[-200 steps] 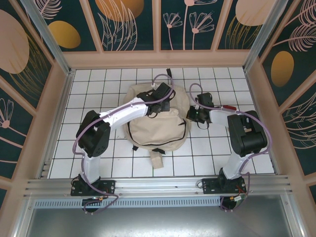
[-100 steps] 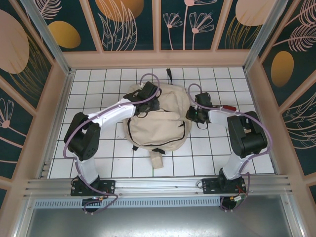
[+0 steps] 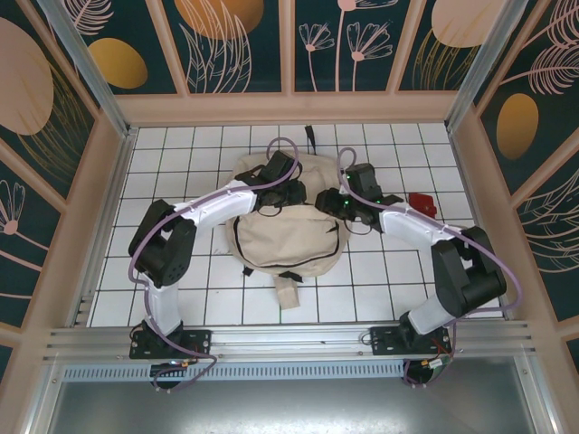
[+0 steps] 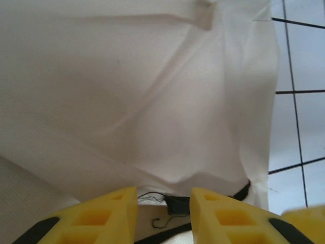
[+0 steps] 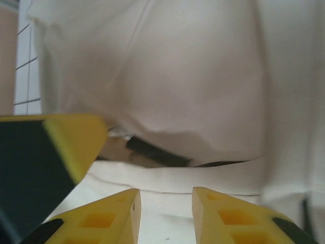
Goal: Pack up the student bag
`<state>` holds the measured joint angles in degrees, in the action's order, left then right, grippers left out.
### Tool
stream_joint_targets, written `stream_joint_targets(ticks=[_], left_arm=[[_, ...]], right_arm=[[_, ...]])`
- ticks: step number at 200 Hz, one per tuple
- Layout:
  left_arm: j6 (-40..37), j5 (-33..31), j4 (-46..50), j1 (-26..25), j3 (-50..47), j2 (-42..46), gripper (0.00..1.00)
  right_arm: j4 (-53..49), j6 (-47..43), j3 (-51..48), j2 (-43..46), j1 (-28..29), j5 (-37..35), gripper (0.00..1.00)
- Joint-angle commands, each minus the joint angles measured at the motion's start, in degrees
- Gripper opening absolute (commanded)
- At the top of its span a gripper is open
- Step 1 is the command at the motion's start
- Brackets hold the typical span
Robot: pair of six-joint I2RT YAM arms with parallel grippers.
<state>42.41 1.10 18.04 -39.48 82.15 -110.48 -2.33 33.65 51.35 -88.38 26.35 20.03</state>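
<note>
rumpled cream bag (image 3: pixel 289 240) lies centre frame; left gripper (image 4: pixel 158 203) and right gripper (image 5: pixel 166 195) are slightly parted against its fabric, gripping nothing.

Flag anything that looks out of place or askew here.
A small red item lies on the tiles right of the student bag, outside it; odd for packing. The bag lies rumpled, one strap poking out at its near side.

student bag (image 3: pixel 291 240) heaped mid-table, bare tiles (image 3: pixel 163 172) open at left, walls (image 3: pixel 98 208) hemming edges

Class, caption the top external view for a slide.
Left gripper and right gripper over a large beige fabric backpack on a white tiled table.
</note>
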Motion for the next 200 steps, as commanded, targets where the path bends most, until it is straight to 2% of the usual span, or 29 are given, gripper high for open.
stream_joint_targets(ticks=[1,14,77,119,145,164,182,200], left_arm=[[2.6,-3.1,1.7,-0.1,1.4,-1.0,0.34],[3.1,-3.4,1.8,-0.1,1.4,-1.2,0.35],[4.8,-1.4,2.0,-0.1,1.1,-1.7,0.44],[4.8,0.3,2.4,-0.1,0.6,-2.5,0.42],[4.4,4.1,0.1,-0.1,0.4,-2.5,0.35],[4.3,5.8,-1.2,-0.1,0.8,-2.3,0.35],[4.4,4.8,0.2,-0.1,1.7,-3.0,0.35],[4.9,0.8,2.6,-0.1,2.0,-3.3,0.36]], right_arm=[[3.2,2.6,0.8,-3.1,1.4,4.0,0.23],[3.4,3.0,0.4,-4.4,1.9,4.0,0.18],[6.7,4.6,-1.8,-10.2,4.7,4.0,0.17],[9.7,6.1,-2.6,-12.4,6.9,4.3,0.15],[10.0,5.6,-3.8,-9.0,6.4,2.9,0.14],[10.8,5.2,-5.3,-4.5,5.5,2.6,0.16],[11.3,5.3,-7.0,-0.2,5.3,2.2,0.19],[11.4,6.0,-8.9,2.9,1.8,1.6,0.23]])
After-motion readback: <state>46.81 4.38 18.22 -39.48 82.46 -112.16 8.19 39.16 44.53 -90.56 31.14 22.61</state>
